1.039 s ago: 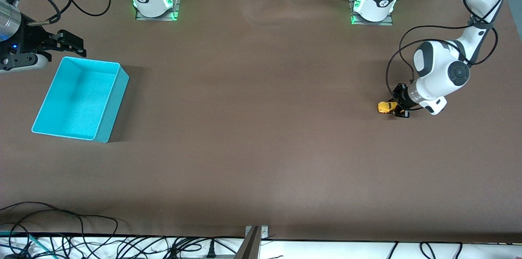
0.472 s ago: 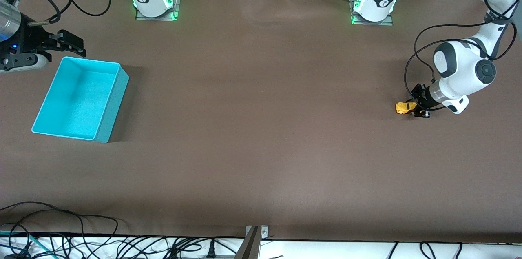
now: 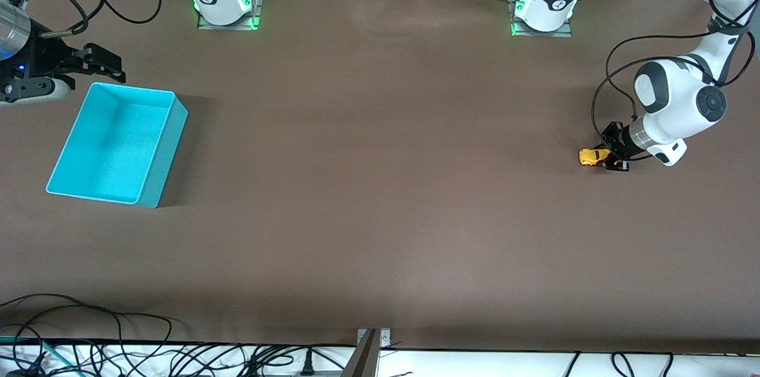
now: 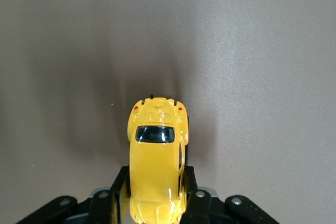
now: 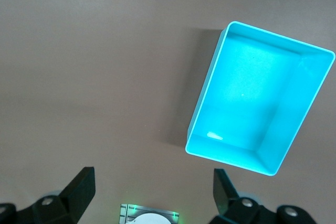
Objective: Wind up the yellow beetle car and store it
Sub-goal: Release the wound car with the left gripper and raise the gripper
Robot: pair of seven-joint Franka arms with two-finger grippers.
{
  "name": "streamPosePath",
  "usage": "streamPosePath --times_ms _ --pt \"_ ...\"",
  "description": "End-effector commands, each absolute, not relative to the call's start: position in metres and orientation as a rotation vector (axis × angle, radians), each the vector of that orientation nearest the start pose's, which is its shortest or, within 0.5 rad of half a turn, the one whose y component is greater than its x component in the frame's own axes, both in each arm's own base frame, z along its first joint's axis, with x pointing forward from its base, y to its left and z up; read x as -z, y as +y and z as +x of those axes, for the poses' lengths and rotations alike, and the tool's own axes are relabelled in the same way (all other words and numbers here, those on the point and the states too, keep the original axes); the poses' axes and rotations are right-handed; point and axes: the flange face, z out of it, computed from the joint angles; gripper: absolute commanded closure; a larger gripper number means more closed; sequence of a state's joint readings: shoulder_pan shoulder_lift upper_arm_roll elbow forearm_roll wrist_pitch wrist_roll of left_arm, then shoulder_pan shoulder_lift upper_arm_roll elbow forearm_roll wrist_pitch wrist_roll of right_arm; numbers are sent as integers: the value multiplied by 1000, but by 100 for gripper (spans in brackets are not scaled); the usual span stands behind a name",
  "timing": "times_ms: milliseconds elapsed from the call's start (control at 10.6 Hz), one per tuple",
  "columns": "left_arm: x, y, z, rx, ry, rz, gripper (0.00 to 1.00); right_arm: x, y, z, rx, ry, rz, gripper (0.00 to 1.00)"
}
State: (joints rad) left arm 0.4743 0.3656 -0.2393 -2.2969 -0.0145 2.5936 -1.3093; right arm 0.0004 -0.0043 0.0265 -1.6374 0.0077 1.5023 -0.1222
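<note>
**Car in my left gripper, bin well away**

My left gripper (image 3: 611, 157) is down at the table (image 3: 380, 187), at the left arm's end of it, with its fingers (image 4: 197, 203) clamped on the two flanks of the car (image 3: 592, 156). In the left wrist view the car (image 4: 157, 161) sits lengthwise between the pads, its rounded yellow body sticking well out past the fingertips, one dark window facing up and a dark wheel showing along one flank. Its shadow lies right under it on the brown cloth; I cannot tell whether the wheels touch the table. Around the car there is only bare cloth, and nothing crowds my fingers.

My left arm bends down to it from the table edge, a black cable (image 3: 599, 110) looping from the forearm beside the wrist, close to the gripper but not across the car.

My right gripper (image 3: 98, 65) waits at the right arm's end of the table, its fingers (image 5: 79, 190) spread wide and holding nothing. It hangs just beside the teal bin (image 3: 160, 151), by the corner farthest from the front camera. The bin (image 5: 202, 103) stands upright, open side up, with nothing in it.

Between car and bin runs the whole length of brown table, with only faint wrinkles in the cloth near the arm bases. Loose black cables (image 3: 89, 341) trail along the table's nearest edge, off the working surface.
</note>
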Motion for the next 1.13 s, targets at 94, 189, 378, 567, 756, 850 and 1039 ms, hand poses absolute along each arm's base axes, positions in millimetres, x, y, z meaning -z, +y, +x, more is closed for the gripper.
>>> streamPosePath --times_ms 94,189,378,567,756,850,1039 --pt "-177 129 511 -165 -2220 -2273 85 -594 14 543 -209 -245 -3089 0" --pt "-179 128 513 -159 -2216 -2279 38 -594 14 543 -209 -245 -3089 0" --pt "-192 130 520 -119 -2235 -2277 3 -594 14 543 -209 -245 -3089 0" --pt "-194 129 521 -118 -2239 -2275 3 -593 14 544 -211 -245 -3089 0" --pt "-194 129 521 -118 -2239 -2275 3 -594 14 543 -209 -245 -3089 0" --pt "-195 129 521 -117 -2238 -2275 3 -594 14 543 -209 -245 -3088 0" --pt "-206 128 524 -100 -2226 -2291 3 -594 14 543 -209 -245 -3089 0"
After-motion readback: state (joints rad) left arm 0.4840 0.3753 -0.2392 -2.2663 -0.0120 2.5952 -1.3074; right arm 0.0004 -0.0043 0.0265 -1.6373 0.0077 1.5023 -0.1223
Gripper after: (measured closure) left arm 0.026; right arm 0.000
